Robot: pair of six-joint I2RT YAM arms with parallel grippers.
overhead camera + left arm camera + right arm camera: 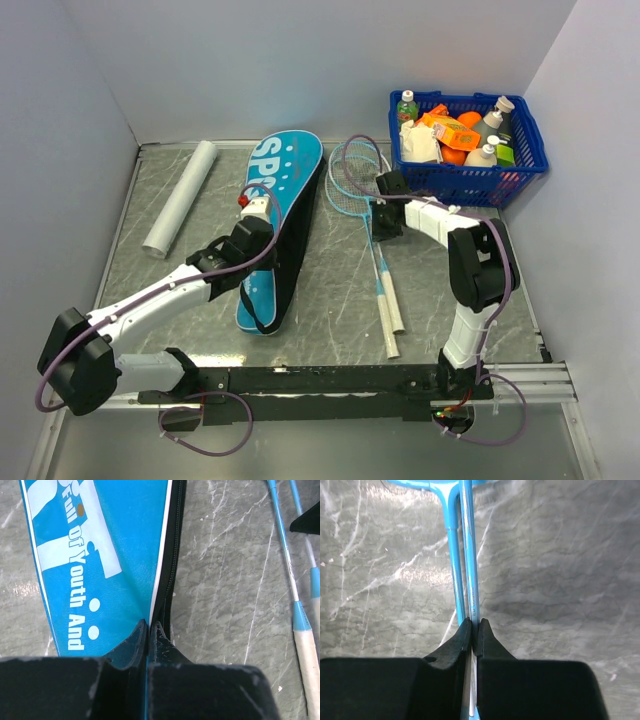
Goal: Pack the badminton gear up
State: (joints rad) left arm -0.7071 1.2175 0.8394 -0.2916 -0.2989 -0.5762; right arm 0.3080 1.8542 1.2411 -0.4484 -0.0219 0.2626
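Marble table [340,300]: left claw [149,628] pinches bag [130,540]; right claw [472,626] pinches racket shaft [469,555].

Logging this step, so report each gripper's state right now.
Left gripper: shut on the zipper edge of the teal bag.
Right gripper: shut on a racket shaft.

Soft, even overhead light fills all three views, and shadows on the grey table [330,290] are faint. The teal bag [100,540] lettering reads crisply and the rackets [452,555] look sharp, while the near left fingers [122,650] and right fingers [450,647] are dark and slightly soft.
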